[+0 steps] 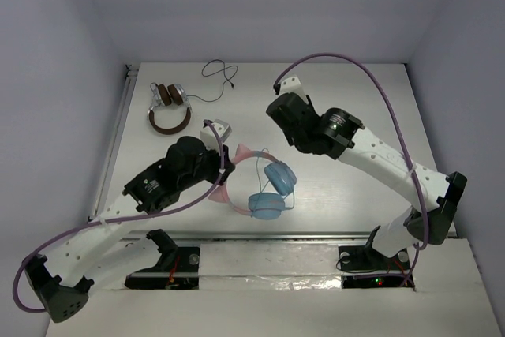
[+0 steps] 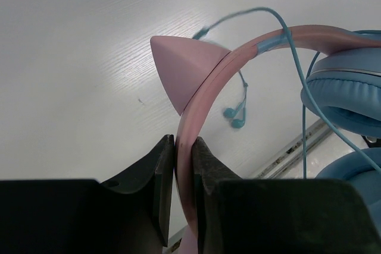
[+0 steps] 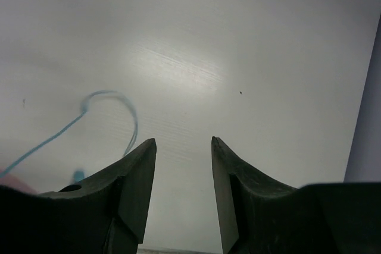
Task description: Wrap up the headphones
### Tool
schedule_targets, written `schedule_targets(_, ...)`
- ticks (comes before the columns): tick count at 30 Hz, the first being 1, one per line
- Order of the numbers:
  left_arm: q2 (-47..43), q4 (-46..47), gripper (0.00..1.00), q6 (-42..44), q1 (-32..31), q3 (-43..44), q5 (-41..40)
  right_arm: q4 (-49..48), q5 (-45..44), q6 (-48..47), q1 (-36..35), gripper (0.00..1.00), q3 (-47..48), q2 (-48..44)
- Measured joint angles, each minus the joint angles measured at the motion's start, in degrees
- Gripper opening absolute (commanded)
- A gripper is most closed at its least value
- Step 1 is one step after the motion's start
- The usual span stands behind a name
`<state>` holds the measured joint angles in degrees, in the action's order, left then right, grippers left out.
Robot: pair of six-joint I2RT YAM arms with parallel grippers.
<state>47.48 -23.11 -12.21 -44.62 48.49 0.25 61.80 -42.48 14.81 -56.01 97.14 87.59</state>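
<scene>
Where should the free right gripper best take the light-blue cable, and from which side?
Probably the loose loop of the cable, from above, the right gripper straddling the thin strand; it curves clear of the headphones that the left gripper clamps.

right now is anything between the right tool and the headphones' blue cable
Nothing visible. The right tool is open over bare table, and the cable loop lies just beside one of its fingers with no object between. The left tool is clamped on the pink headband.

Colours on the white table [image 1: 355,100].
Headphones [image 1: 280,176]: pink band, light-blue cups and cable; other pair [image 1: 168,108]: brown with silver trim.
</scene>
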Motion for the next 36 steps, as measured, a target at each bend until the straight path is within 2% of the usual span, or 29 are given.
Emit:
schedule_targets(6, -0.2, 1.1, 0.00, -0.1, 0.0, 1.5, 4.0, -9.1, 3.8, -0.5, 4.6, 0.48, -6.3, -3.9)
schedule_targets(7, -0.2, 1.2, 0.00, -0.2, 0.0, 2.1, 4.3, -10.6, 5.0, -0.5, 5.3, 0.45, -7.8, -4.8)
schedule_targets(9, -0.1, 1.0, 0.00, -0.3, 0.0, 3.5, 4.2, -14.8, 7.8, -0.3, 6.9, 0.38, -11.6, -7.1)
schedule_targets(10, 0.2, 0.9, 0.00, -0.3, 0.0, 4.4, 4.1, -16.7, 9.4, -0.1, 7.9, 0.26, -13.7, -8.4)
schedule_targets(13, 2.0, 0.0, 0.00, -0.3, 0.0, 8.3, 3.2, -25.2, 13.9, 1.6, 11.7, 0.00, -22.5, -14.0)
schedule_targets(17, 5.2, -1.8, 0.00, -0.2, 0.0, 13.2, 0.5, -39.3, 19.6, 5.3, 15.6, 0.00, -36.1, -22.5)
schedule_targets(18, 5.9, -2.5, 0.00, -0.2, 0.0, 14.4, -0.4, -43.0, 21.0, 6.4, 16.0, 0.02, -39.7, -24.2)
schedule_targets(19, 6.7, -3.1, 0.00, -0.1, 0.0, 15.6, -1.2, -46.3, 22.4, 7.3, 16.2, 0.13, -42.8, -25.4)
schedule_targets(21, 8.0, -4.4, 0.00, 0.0, 0.0, 18.0, -2.4, -52.7, 25.2, 9.3, 16.3, 0.26, -48.7, -26.8)
schedule_targets(22, 8.7, -5.0, 0.00, 0.0, 0.0, 19.3, -2.9, -55.8, 26.5, 9.9, 16.3, 0.41, -51.2, -26.9)
schedule_targets(24, 10.0, -5.7, 0.00, 0.2, 0.0, 21.8, -3.5, -61.1, 28.5, 10.7, 16.3, 0.51, -55.3, -26.9)
schedule_targets(26, 11.5, -6.5, 0.00, 0.2, 0.0, 24.6, -3.8, -67.2, 30.4, 11.1, 16.3, 0.55, -59.7, -27.6)
schedule_targets(30, 14.1, -7.2, 0.00, 0.4, 0.0, 29.5, -4.2, -77.0, 34.3, 11.6, 16.3, 0.57, -67.6, -30.8)
schedule_targets(36, 15.8, -7.3, 0.00, 0.4, 0.0, 31.3, -4.9, -85.5, 40.6, 13.4, 16.3, 0.67, -72.7, -29.1)
